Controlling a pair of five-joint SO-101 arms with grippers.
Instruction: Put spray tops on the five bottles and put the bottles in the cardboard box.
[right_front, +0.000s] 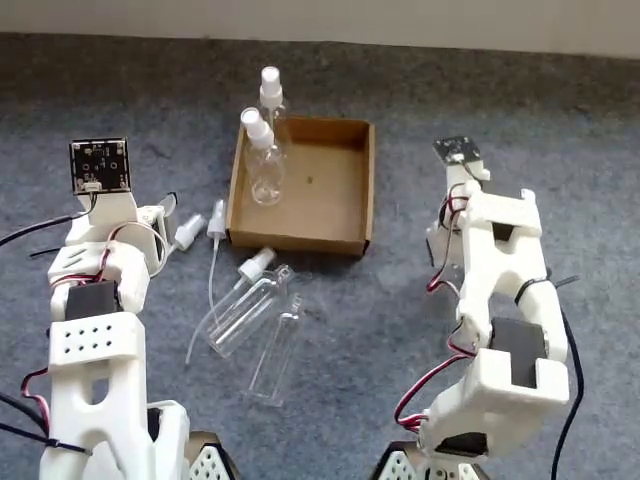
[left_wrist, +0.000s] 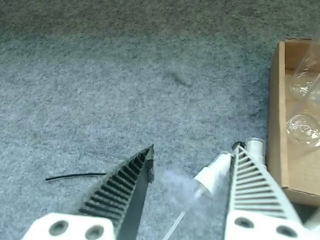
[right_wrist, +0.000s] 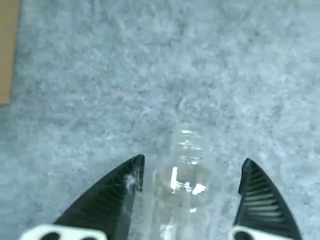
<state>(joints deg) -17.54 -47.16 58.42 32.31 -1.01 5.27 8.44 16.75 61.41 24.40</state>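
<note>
The cardboard box lies on the grey carpet and holds two upright clear bottles with white spray tops. In front of it lie two bare clear bottles and a loose spray top. Two loose spray tops with long tubes lie left of the box. My left gripper is open high over the carpet, with one spray top between its fingers, close to one of them. My right gripper is open around another uncapped clear bottle lying on the carpet.
The box's side wall stands close to the left gripper, with a second spray top against it. A thin black wire lies on the carpet. The right arm stands right of the box, whose edge appears far off.
</note>
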